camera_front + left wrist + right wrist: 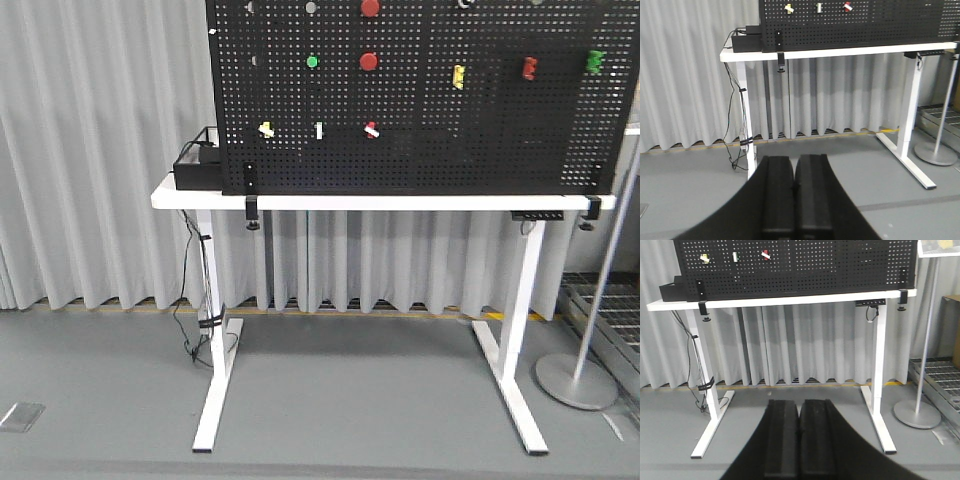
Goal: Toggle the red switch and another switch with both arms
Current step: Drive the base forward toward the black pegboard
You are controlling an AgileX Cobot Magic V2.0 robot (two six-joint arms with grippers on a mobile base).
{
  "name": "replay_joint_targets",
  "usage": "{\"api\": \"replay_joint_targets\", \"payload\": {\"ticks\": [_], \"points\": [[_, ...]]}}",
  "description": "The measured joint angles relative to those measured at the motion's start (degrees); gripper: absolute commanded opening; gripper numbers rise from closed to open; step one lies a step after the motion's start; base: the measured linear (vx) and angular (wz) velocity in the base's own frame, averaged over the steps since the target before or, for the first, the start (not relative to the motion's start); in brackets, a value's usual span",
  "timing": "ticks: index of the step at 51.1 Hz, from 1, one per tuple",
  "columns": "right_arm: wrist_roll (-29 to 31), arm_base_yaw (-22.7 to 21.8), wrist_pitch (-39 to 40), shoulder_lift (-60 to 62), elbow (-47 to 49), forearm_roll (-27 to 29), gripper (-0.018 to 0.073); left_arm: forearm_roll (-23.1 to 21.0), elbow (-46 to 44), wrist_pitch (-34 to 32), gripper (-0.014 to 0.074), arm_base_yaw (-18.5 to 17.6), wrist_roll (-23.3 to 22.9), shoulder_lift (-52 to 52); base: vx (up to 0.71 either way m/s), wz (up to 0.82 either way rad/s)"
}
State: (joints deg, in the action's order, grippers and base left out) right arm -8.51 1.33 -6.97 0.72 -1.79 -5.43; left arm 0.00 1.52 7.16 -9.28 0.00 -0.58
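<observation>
On the black pegboard [420, 150], the red switch [371, 130] is a small red toggle with a white tip in the bottom row. Another switch [266, 129], pale yellow, sits to its left, with a white toggle [319, 130] between them. The left wrist view shows the red switch [848, 6] and the yellow one [789, 8] far above my left gripper [794, 159], which is shut and empty. From the right wrist, the red switch [765, 255] and the yellow one [704, 258] are at the upper left, and my right gripper [799, 403] is shut and empty. Both grippers hang low, well short of the board.
The pegboard stands on a white table [400, 202] with white legs [213, 330]. Round red buttons [369, 61], a green button [312, 61] and more switches [459, 76] sit higher on the board. A black box [197, 165] is at the table's left end. A metal stand [575, 380] is at the right.
</observation>
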Motion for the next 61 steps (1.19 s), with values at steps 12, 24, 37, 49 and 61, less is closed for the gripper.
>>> {"api": "replay_joint_targets", "payload": {"ticks": [12, 24, 37, 49, 61], "points": [[0.00, 0.00, 0.00, 0.00, 0.00, 0.00, -0.0006, 0.00, 0.00, 0.00, 0.0003, 0.00, 0.00, 0.00, 0.39, -0.02], [0.00, 0.00, 0.05, 0.00, 0.00, 0.00, -0.0006, 0.00, 0.00, 0.00, 0.0003, 0.00, 0.00, 0.00, 0.40, -0.03], [0.00, 0.00, 0.00, 0.00, 0.00, 0.00, -0.0006, 0.00, 0.00, 0.06, 0.0003, 0.00, 0.00, 0.00, 0.41, 0.00], [0.00, 0.00, 0.05, 0.00, 0.00, 0.00, -0.0006, 0.00, 0.00, 0.01, 0.0003, 0.00, 0.00, 0.00, 0.43, 0.03], [0.00, 0.00, -0.01, 0.00, 0.00, -0.05, -0.0006, 0.00, 0.00, 0.01, 0.0003, 0.00, 0.00, 0.00, 0.41, 0.04]]}}
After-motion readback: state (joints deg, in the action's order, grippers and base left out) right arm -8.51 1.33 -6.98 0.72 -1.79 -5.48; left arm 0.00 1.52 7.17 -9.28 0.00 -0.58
